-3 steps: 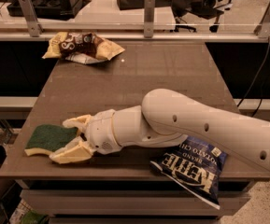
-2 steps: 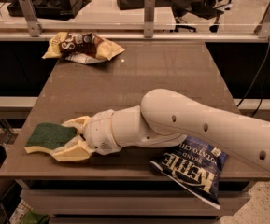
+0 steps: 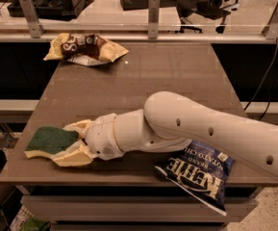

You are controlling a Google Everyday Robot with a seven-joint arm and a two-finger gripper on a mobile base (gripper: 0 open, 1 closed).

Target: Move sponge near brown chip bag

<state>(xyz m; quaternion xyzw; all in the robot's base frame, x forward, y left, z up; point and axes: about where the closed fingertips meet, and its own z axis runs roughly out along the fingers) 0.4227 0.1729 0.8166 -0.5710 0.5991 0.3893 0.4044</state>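
The sponge (image 3: pixel 49 140), with a dark green top and pale yellow foam, lies flat near the table's front left corner. My gripper (image 3: pixel 72 143) reaches it from the right. Its cream fingers (image 3: pixel 74 158) are closed, one behind and one in front of the sponge's right end. The front finger lies against the foam edge. The brown chip bag (image 3: pixel 84 47), wrinkled with yellow edges, lies at the table's far left, well away from the sponge.
A dark blue Kettle chip bag (image 3: pixel 200 172) lies at the table's front edge, partly under my arm (image 3: pixel 210 134) and overhanging the edge. The brown table (image 3: pixel 143 81) ends close to the sponge at the front and left. A rail with posts (image 3: pixel 153 16) runs behind.
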